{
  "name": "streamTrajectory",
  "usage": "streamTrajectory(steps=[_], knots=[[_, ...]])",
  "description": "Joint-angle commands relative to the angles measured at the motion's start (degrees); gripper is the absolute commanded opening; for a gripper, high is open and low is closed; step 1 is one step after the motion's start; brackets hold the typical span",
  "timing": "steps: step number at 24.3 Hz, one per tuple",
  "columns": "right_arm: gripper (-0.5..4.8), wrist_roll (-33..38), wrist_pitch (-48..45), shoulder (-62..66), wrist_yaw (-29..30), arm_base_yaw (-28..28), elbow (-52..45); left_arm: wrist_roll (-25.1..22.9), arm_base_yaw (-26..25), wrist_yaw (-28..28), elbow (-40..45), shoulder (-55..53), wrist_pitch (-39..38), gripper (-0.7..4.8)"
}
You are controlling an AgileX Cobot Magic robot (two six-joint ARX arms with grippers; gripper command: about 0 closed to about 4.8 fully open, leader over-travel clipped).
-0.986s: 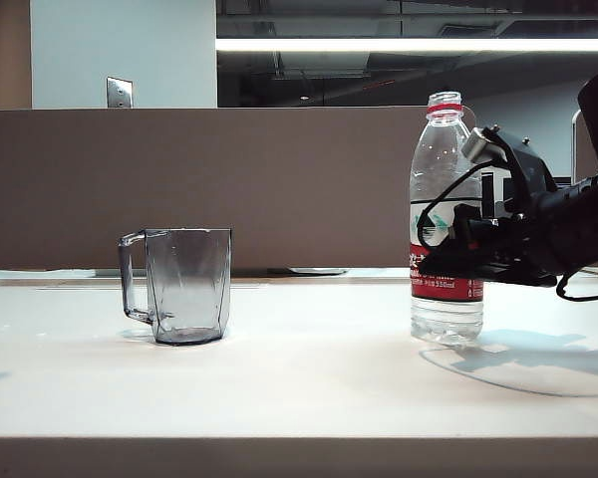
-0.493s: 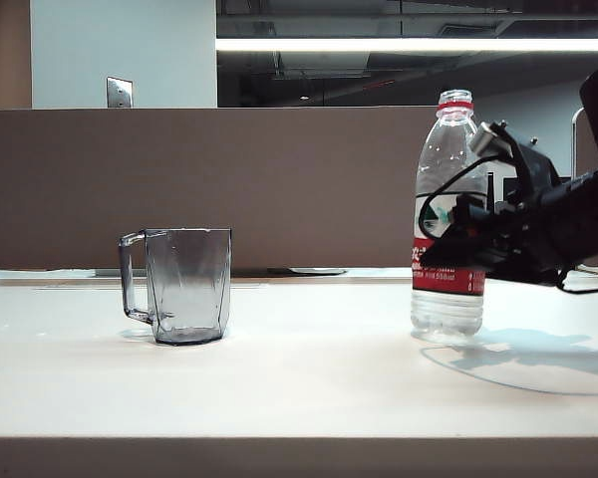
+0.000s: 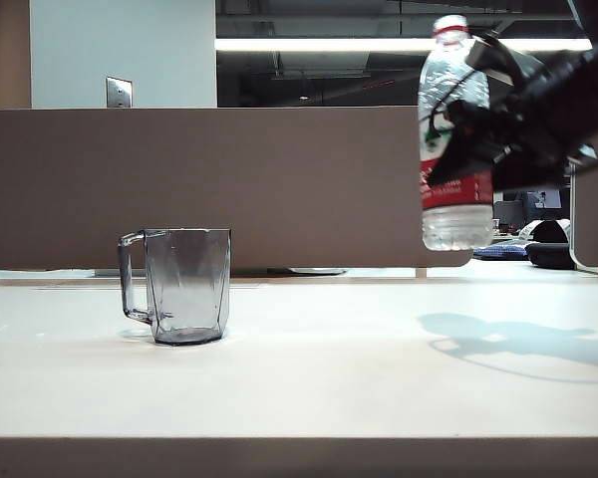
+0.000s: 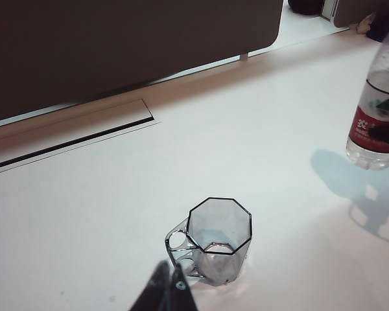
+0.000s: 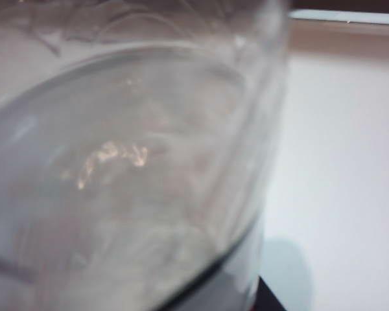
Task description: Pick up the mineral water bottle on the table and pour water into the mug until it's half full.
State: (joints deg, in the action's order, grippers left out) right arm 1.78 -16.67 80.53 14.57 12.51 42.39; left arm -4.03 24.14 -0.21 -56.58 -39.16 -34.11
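The mineral water bottle hangs upright well above the table at the right, with my right gripper shut on its labelled middle. In the right wrist view the bottle fills about the left two thirds of the picture and hides the jaws. Clear water shows in its lower part. The smoky-grey mug stands on the table to the left, handle pointing left, and looks empty. In the left wrist view my left gripper is shut with nothing in it, just short of the mug's handle. The lifted bottle shows far to one side there.
A brown partition wall runs along the table's back edge. A narrow cable slot lies in the tabletop near that wall. The bottle and arm cast a shadow on the table at the right.
The right gripper has lifted the bottle off the table, straight up and slightly right. The mug has stayed where it was.
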Motion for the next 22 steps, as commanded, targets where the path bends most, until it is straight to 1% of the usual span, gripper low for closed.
streamTrajectory(steps=[1,6,10,13,14,19,22], knots=[[2.78,-4.9,14.0,-0.7,-0.5,1.9,9.7,0.2,0.0,0.4,-0.4,0.0,0.3,-0.05],[2.78,-11.2,27.8,-0.7,-6.9,5.5,20.2,0.2,0.0,0.4,-0.4,0.0,0.3,-0.05],[2.78,-16.7,35.4,-0.7,-12.5,9.0,25.9,0.2,0.0,0.4,-0.4,0.1,0.3,-0.05],[2.78,-20.4,39.4,-0.7,-15.5,11.3,28.5,0.2,0.0,0.4,-0.4,0.1,0.3,-0.05],[2.78,-22.0,41.1,-0.7,-17.3,12.7,29.2,0.2,0.0,0.4,-0.4,0.1,0.2,-0.05],[2.78,-25.1,43.3,-0.4,-21.6,16.1,29.3,0.2,0.0,0.4,-0.4,0.1,-1.2,-0.05],[2.78,-27.8,44.1,0.2,-25.3,18.3,29.3,0.2,0.0,0.4,-0.4,0.1,-2.5,-0.05]])
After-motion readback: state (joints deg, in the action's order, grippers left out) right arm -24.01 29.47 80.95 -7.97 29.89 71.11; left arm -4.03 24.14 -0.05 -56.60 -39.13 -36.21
